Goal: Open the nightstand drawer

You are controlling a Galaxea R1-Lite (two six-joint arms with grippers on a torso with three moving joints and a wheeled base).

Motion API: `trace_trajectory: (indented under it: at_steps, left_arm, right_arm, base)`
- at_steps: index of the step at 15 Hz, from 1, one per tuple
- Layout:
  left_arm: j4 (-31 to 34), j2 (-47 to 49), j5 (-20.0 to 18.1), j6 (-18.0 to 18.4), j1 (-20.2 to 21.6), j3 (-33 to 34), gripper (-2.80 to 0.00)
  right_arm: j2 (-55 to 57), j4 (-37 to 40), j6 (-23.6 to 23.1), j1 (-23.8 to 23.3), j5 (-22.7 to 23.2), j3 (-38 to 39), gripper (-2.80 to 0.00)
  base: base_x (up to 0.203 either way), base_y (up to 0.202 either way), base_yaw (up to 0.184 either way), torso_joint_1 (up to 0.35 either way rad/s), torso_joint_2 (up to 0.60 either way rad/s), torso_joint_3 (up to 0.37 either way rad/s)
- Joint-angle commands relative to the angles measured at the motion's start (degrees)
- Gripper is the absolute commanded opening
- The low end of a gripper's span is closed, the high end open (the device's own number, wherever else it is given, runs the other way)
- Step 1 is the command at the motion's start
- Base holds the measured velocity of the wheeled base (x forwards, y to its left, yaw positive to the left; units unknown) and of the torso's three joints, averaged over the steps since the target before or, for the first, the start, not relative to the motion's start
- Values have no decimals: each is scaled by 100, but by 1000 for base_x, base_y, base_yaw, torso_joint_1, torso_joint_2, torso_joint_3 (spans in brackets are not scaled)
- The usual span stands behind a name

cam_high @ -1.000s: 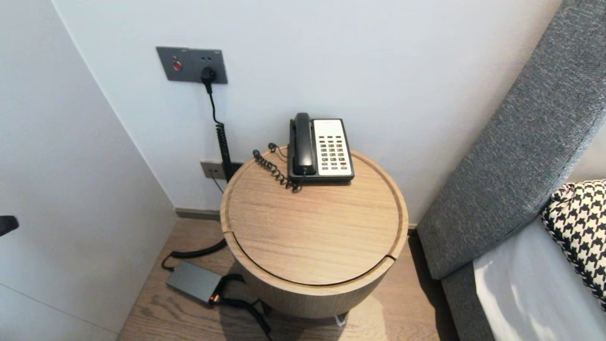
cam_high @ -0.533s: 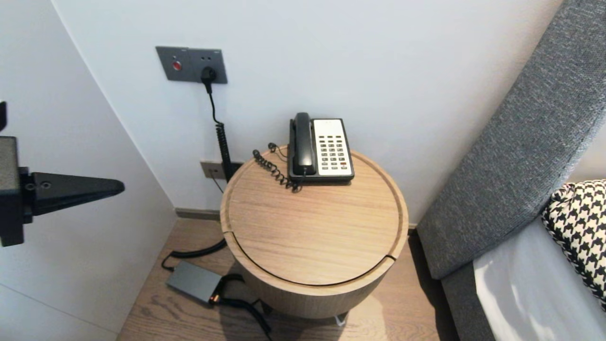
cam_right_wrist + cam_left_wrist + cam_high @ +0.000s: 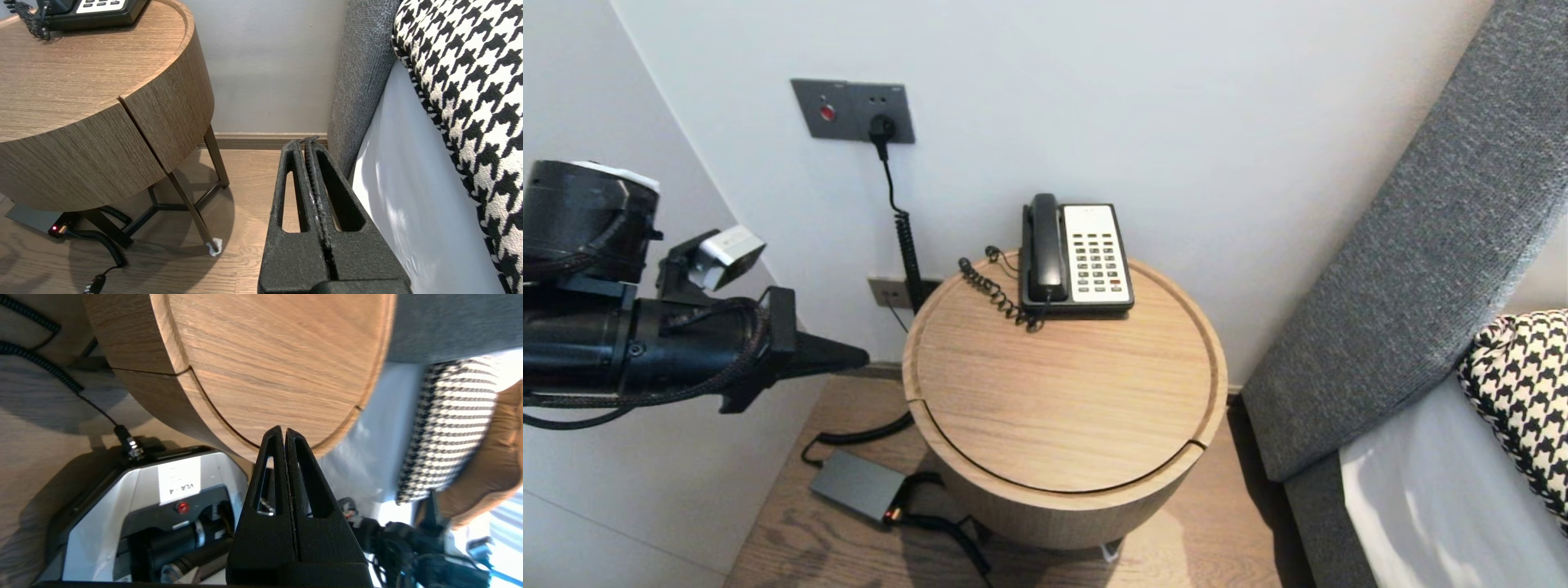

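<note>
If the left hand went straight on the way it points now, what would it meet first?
Most likely the round wooden table: the left hand points at its left rim. Depth is unclear, so it might skim just over the top. The phone sits well off that line.

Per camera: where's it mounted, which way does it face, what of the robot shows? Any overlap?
Head view: on the head, facing forward and down at the round wooden side table bearing the black-and-white desk telephone; left gripper shows at left, jaws shut.
Left wrist view: behind the left gripper, facing across the tabletop toward the black-and-white houndstooth pillow; seemingly the robot's base below.
Right wrist view: behind the right gripper, jaws shut, low beside the bed, facing the floor and table legs.
Shared: all three show table and pillow.
</note>
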Motion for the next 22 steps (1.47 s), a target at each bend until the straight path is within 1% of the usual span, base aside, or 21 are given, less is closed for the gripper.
trace_trajectory:
  at_steps: [1, 3, 5, 11, 20, 22]
  left_arm:
    - [-143, 715, 137, -11, -222, -36, -280]
    - [-322, 1141, 466, -8, -423, -53, -280]
    - [-497, 1475, 787, -6, -473, -59, -280]
    - [-540, 1561, 821, -25, -592, -187, -280]
    - [-540, 1693, 891, -8, -689, -134, -280]
    - [-540, 1684, 900, 0, -804, -98, -280]
  right_arm:
    - [8, -3, -1, 2, 1, 141, -280]
    - [8, -3, -1, 2, 1, 141, -280]
    - [8, -3, -1, 2, 1, 141, -280]
    - [8, -3, -1, 2, 1, 141, -280]
    - [8, -3, 8, 2, 1, 141, -280]
    - [8, -4, 0, 2, 1, 141, -280]
  base:
    - [0, 0, 0, 0, 0, 0]
    - [0, 0, 0, 0, 0, 0]
    - [0, 0, 0, 0, 0, 0]
    - [0, 0, 0, 0, 0, 0]
    - [0, 0, 0, 0, 0, 0]
    - [0, 0, 0, 0, 0, 0]
